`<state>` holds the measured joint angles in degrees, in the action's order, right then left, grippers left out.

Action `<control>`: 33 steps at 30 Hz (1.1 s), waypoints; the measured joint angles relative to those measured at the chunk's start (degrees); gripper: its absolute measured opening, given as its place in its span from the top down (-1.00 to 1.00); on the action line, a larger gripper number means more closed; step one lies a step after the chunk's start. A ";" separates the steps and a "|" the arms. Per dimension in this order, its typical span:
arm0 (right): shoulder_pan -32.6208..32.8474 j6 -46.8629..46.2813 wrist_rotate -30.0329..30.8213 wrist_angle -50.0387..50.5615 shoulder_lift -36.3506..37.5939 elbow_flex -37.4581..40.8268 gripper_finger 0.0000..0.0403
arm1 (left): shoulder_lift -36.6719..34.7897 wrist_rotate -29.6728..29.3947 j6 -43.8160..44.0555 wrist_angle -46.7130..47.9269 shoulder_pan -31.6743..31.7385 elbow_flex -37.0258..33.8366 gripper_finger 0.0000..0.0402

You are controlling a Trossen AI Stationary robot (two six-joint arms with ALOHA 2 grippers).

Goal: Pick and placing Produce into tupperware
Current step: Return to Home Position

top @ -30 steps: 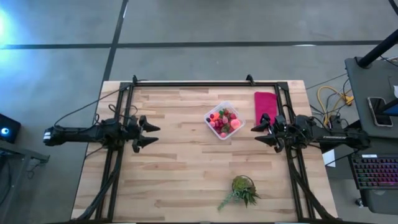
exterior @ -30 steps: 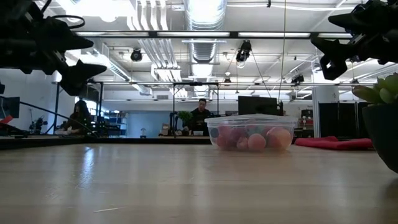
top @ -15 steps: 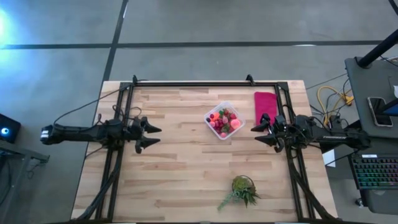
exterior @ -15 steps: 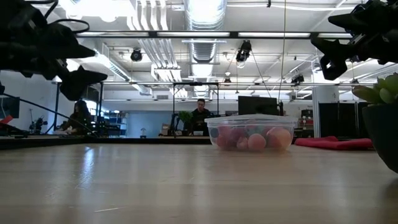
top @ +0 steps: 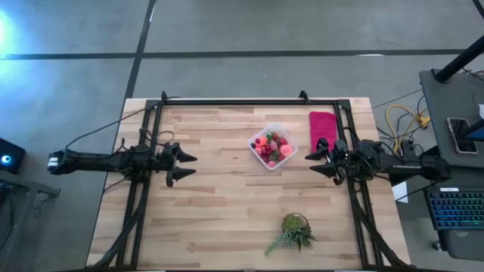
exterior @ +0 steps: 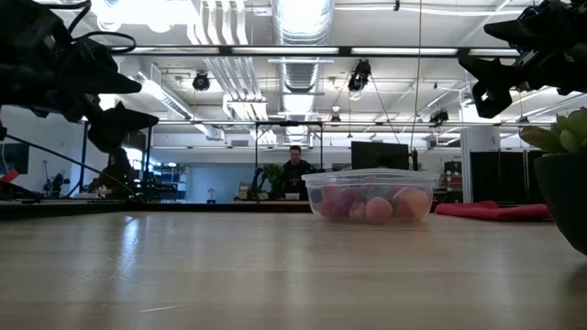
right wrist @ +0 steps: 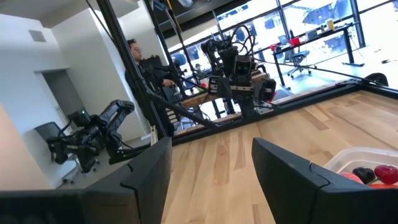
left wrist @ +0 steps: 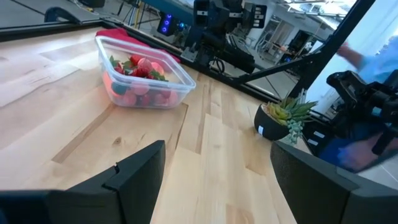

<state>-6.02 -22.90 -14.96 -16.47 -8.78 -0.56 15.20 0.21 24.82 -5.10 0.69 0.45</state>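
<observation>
The clear tupperware (top: 271, 146) stands on the table right of its middle and holds the red and pink produce (left wrist: 138, 70); it also shows in the low view (exterior: 371, 194). My left gripper (top: 189, 166) hangs open above the table's left side, well away from the container. My right gripper (top: 309, 162) hangs open just right of the container, above the table. Both touch nothing.
A flat magenta cloth (top: 323, 130) lies right of the tupperware, near the right arm. A green spiky plant in a pot (top: 296, 230) stands near the near edge. Black frame rails run along the table's left, right and far sides. People sit in the room beyond.
My left gripper has sunk slightly in the low view. Its fingers stay open. The right arm and the tupperware have kept still.
</observation>
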 joint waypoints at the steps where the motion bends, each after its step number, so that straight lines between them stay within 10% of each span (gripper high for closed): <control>1: -0.02 0.00 0.00 0.00 0.00 0.00 -0.07 | 0.12 0.00 0.00 0.00 0.00 0.00 -0.38; 33: 0.00 -0.01 0.00 0.00 0.00 0.00 -0.07 | 1.23 0.00 0.02 0.02 0.00 -0.07 -0.38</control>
<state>-6.02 -22.90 -14.96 -16.47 -8.78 -0.56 16.43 0.21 24.84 -5.08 0.69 0.38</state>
